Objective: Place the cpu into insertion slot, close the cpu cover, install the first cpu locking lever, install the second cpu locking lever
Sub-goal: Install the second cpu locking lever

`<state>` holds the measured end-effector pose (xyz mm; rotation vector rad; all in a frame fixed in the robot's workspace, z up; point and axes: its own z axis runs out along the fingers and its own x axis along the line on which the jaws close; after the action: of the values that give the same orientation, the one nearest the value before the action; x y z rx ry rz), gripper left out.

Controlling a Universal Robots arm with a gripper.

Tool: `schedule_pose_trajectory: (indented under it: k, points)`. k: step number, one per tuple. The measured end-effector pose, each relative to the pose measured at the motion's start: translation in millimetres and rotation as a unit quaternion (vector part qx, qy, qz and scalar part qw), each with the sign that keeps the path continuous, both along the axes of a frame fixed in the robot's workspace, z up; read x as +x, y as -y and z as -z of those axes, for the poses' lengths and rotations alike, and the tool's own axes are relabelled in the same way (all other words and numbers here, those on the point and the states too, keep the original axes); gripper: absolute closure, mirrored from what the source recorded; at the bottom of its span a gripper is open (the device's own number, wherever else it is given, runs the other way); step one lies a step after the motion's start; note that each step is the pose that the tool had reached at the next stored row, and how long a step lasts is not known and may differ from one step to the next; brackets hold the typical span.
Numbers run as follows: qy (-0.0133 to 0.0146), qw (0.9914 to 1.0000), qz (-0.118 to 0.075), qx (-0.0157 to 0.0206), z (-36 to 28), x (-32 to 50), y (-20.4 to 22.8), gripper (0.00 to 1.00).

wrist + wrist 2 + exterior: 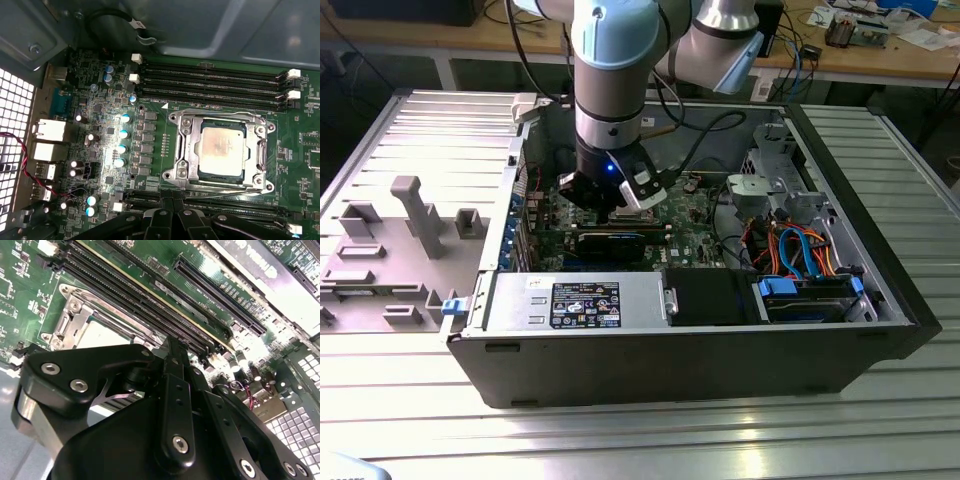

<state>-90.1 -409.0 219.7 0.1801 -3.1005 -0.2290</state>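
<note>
Cpu (221, 152) sits flat in the motherboard (115, 150) socket, framed by the cpu cover (186, 150). Gripper (172, 347) hangs just beside the socket's edge nearest it; its jaws are shut, with nothing between them.

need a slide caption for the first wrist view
The cpu sits in its socket with the cpu cover closed around it, the gripper hovering by the memory slots.

Ribbed metal table (650, 440), cluttered wooden workbench (880, 55) behind
</note>
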Motion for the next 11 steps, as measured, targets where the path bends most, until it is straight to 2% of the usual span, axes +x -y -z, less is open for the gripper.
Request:
schedule_pose_trajectory:
  k: [8, 9, 11]
  points:
    - [0.0001, 1.00000, 0.000, 0.0001, 2.1, -1.6, -0.6, 0.89]
    - [0.0000, 1.00000, 0.000, 0.0000, 2.2, -1.7, -1.1, 0.89]
    - [0.0000, 1.00000, 0.000, 0.0000, 3.1, -1.6, -4.6, 0.89]
